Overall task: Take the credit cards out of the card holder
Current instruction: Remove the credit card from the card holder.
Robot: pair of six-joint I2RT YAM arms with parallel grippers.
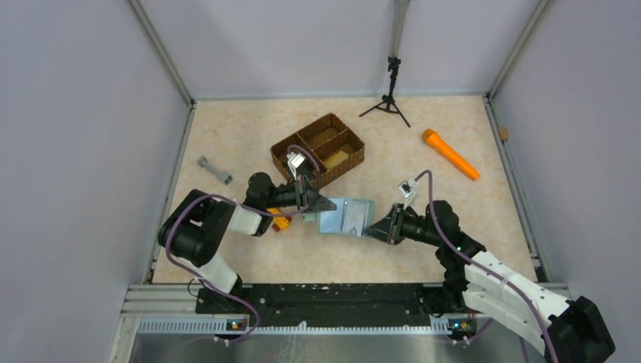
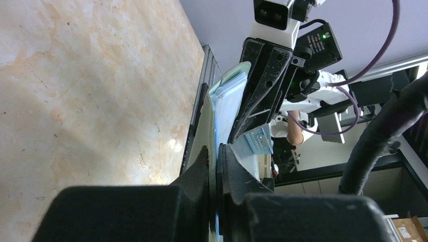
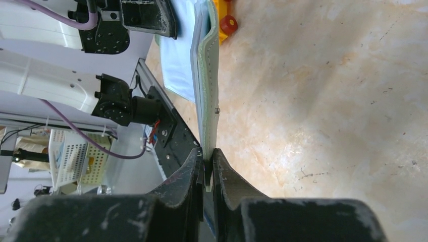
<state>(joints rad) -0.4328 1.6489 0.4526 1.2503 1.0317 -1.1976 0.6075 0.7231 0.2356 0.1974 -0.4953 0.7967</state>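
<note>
The card holder (image 1: 345, 215) is a grey-green wallet, spread open with its pale blue-clear pockets facing up, held between both grippers well above the table. My left gripper (image 1: 316, 206) is shut on its left edge. The left wrist view shows the jaws (image 2: 218, 156) pinching the green cover (image 2: 208, 121). My right gripper (image 1: 371, 229) is shut on the right edge. In the right wrist view the jaws (image 3: 208, 161) clamp the holder's thin edge (image 3: 209, 85). A printed white-grey card is visible in the right-hand pocket.
A brown woven three-part basket (image 1: 317, 149) stands behind the holder. An orange flashlight (image 1: 450, 154) lies at the back right, a grey dumbbell-shaped piece (image 1: 215, 170) at the left, and a small black tripod (image 1: 389, 98) at the back. A yellow-red toy (image 1: 280, 221) lies under the left arm.
</note>
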